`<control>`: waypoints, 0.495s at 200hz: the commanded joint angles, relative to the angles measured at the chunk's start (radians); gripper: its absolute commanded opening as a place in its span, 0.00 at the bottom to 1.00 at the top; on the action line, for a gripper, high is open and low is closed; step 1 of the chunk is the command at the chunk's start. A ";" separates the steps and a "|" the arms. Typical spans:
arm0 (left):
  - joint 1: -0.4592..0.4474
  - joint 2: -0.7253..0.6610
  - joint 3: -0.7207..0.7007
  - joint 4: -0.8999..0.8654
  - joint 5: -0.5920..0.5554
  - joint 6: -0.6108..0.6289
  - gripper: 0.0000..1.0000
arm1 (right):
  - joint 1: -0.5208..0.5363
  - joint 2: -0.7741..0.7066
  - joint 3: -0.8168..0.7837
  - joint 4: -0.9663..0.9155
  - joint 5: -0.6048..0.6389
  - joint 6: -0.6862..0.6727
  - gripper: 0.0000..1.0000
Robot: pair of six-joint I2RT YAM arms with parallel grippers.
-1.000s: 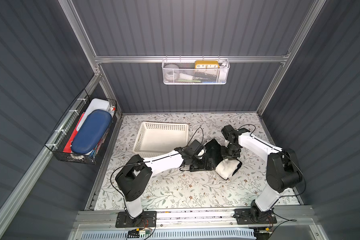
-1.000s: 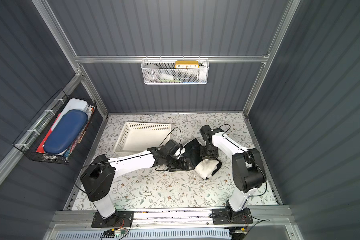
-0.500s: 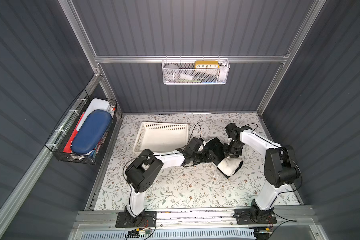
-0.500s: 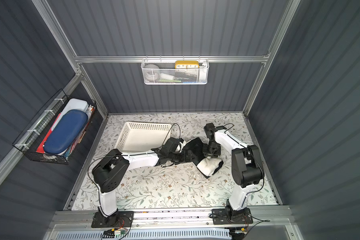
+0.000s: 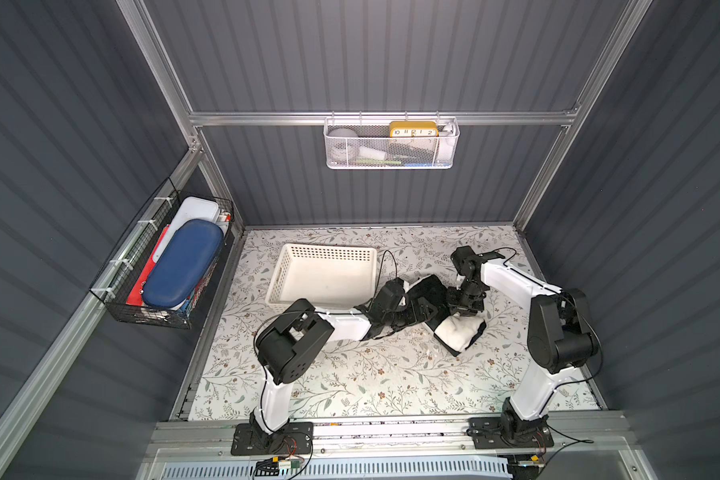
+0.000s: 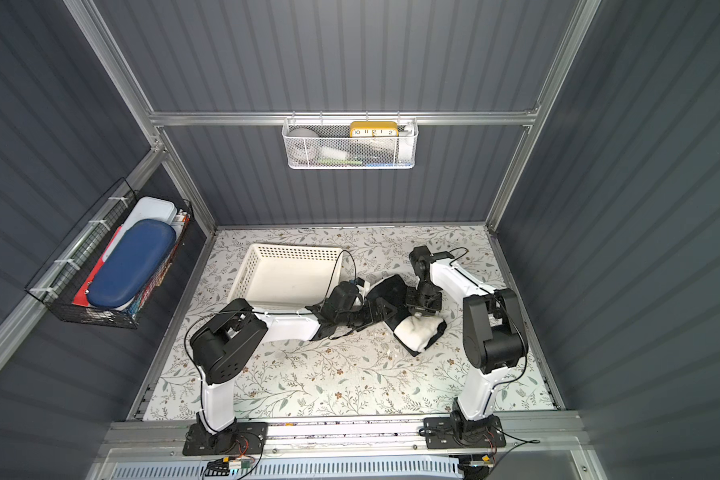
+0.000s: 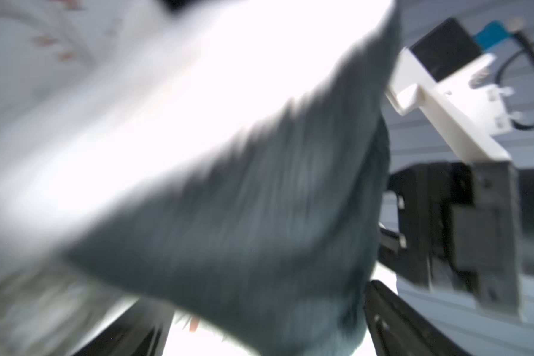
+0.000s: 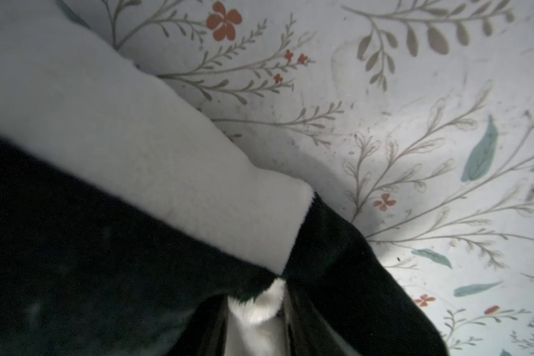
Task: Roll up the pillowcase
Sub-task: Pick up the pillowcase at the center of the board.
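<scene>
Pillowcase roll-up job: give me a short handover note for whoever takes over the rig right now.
Left gripper: jaws wide open, pushed against the dark end of the pillowcase; no clamp visible.
Right gripper: shut on a pinch of the plush, seen in the right wrist view.
Where: the pillowcase is a compact bundle on the floral table cover, between the two grippers, beside the white basket and not in it.
Done: the cloth is gathered into a short, thick bundle.
Left: probably tighten and tidy the roll, then let go; whether it holds by itself cannot be told.
</scene>
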 commanded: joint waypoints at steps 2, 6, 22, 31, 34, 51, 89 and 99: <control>-0.007 0.052 0.084 0.086 0.044 -0.030 0.99 | -0.005 0.036 -0.013 0.004 -0.019 0.007 0.34; -0.007 0.073 0.116 0.060 0.048 -0.007 0.99 | -0.005 0.038 -0.011 0.003 -0.022 0.007 0.33; -0.012 0.118 0.138 0.108 0.034 -0.014 0.99 | -0.005 0.031 -0.016 0.005 -0.025 0.007 0.33; -0.012 0.126 0.109 0.196 0.037 -0.046 1.00 | -0.005 0.023 -0.024 0.008 -0.029 0.007 0.33; -0.012 0.136 0.104 0.228 0.045 -0.060 1.00 | -0.005 0.021 -0.024 0.008 -0.029 0.008 0.33; -0.012 0.219 0.189 0.207 0.113 -0.063 0.99 | -0.005 0.007 -0.032 0.010 -0.025 0.008 0.33; -0.013 0.311 0.341 0.059 0.152 -0.033 0.98 | -0.005 0.003 -0.025 0.004 -0.024 0.008 0.33; -0.012 0.317 0.359 -0.002 0.155 -0.028 0.93 | -0.005 0.002 -0.026 0.003 -0.021 0.008 0.33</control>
